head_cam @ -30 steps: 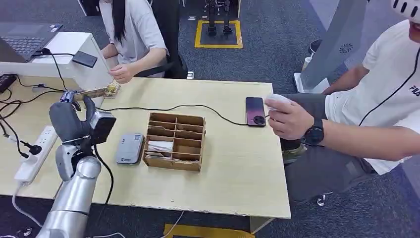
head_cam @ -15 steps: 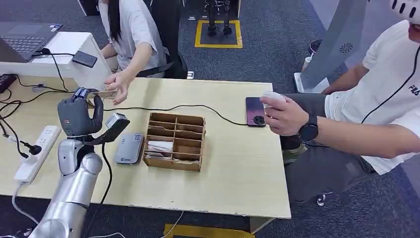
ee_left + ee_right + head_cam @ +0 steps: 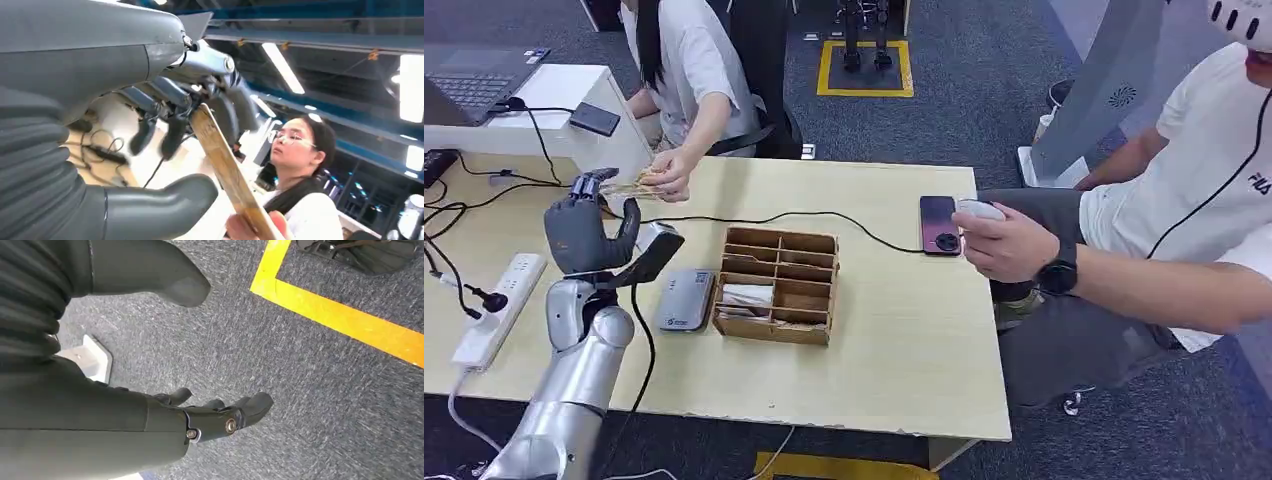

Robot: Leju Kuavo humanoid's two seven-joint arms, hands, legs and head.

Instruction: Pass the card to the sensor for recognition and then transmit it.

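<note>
left hand [image 3: 584, 235] releasing card, person's hand [image 3: 669, 178] gripping

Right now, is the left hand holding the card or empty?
Releasing it: the left hand has fingers against the card, while a person's hand grips its far end.

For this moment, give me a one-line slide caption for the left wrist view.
Handover: the robot's left hand releases one end of the card while a person's hand takes the other end.
</note>
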